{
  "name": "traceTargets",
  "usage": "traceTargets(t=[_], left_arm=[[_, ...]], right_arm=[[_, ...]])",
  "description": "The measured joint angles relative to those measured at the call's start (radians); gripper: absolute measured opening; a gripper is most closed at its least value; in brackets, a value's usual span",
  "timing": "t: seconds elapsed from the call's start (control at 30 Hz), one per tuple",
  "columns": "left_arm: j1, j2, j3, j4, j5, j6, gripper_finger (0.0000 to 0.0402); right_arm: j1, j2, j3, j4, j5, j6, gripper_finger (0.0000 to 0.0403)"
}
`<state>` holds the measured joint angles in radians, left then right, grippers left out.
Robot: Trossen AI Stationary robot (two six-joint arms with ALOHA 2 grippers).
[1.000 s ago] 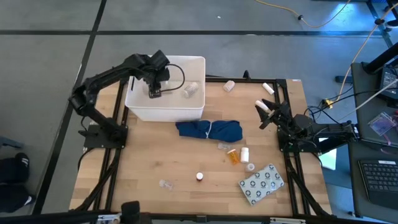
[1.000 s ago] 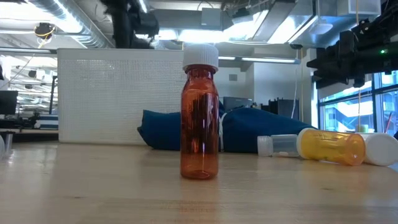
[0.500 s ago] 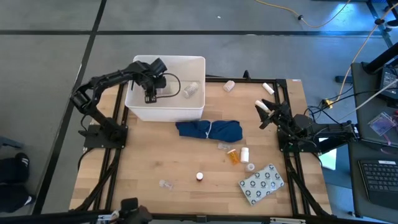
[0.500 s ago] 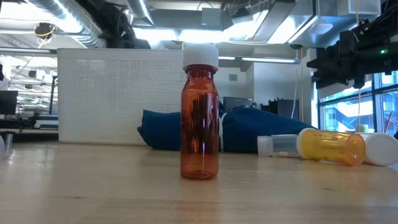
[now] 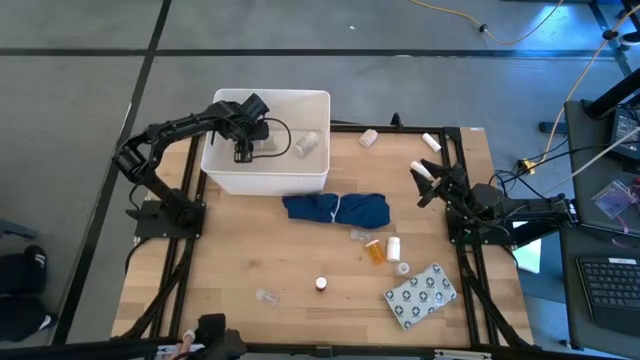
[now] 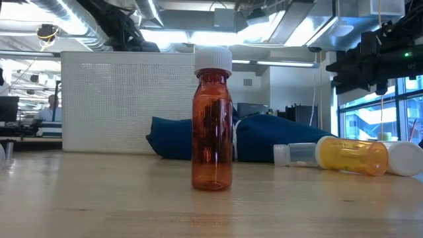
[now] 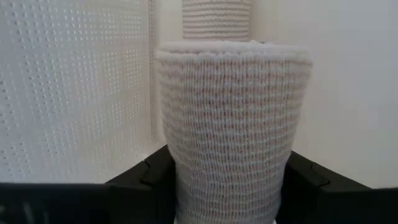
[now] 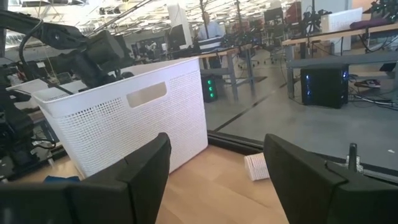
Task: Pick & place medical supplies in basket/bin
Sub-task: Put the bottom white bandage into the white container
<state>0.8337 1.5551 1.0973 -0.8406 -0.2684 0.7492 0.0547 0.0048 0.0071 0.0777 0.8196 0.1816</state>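
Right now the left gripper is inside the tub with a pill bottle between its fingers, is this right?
Not quite. The left gripper is inside the tub, but the left wrist view shows a gauze roll between its fingers, not a pill bottle.

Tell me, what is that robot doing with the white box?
It is tidying medical supplies into the white basket. The left gripper is down inside the basket with a white gauze roll between its fingers. The right gripper waits open at the table's right side. An orange bottle and other items lie on the table.
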Motion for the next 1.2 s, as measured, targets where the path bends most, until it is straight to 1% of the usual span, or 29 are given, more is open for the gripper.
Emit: traceTargets(t=[0.2,0.33,0.83,0.97,1.07,1.2], left_arm=[[0.0,0.0,0.0,-0.02,0.0,-0.031,0.0204],[0.0,0.0,0.0,-0.046,0.0,-0.032,0.0203],[0.0,0.0,0.0,-0.043,0.0,-0.034,0.0205],[0.0,0.0,0.0,-0.043,0.0,-0.089,0.0204],[-0.001,0.0,0.0,-0.051,0.0,-0.086,0.0212],[-0.001,-0.001,0.0,-0.053,0.0,-0.1,0.0238]], right_arm=[[0.0,0.0,0.0,0.026,0.0,-0.002,0.0257],[0.0,0.0,0.0,0.025,0.0,-0.002,0.0257],[0.0,0.0,0.0,0.022,0.0,-0.005,0.0257],[0.0,0.0,0.0,0.022,0.0,-0.006,0.0257],[0.0,0.0,0.0,0.022,0.0,-0.006,0.0257],[0.0,0.0,0.0,0.022,0.0,-0.004,0.0257]])
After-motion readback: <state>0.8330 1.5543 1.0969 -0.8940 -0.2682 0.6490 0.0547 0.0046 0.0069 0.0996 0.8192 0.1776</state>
